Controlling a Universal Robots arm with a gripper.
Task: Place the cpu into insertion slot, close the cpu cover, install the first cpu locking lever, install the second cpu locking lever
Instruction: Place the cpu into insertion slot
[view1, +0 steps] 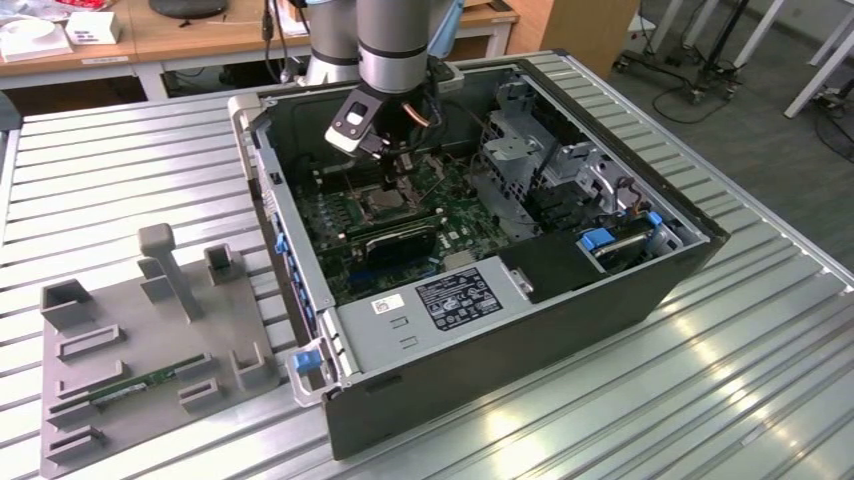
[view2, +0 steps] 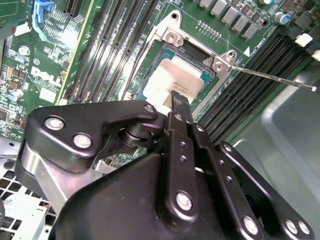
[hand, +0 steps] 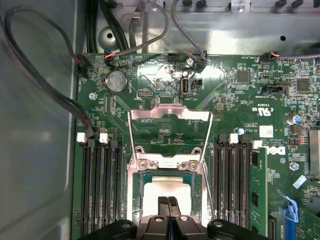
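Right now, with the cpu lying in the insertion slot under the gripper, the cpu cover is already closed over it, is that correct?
Not quite: the cpu cover stands open, folded back off the insertion slot, as the first wrist view shows. The cpu does lie in the slot under the gripper.

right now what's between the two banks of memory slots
The insertion slot, with the cpu lying in it under the gripper, sits between one memory slot bank and the other, in the first wrist view.
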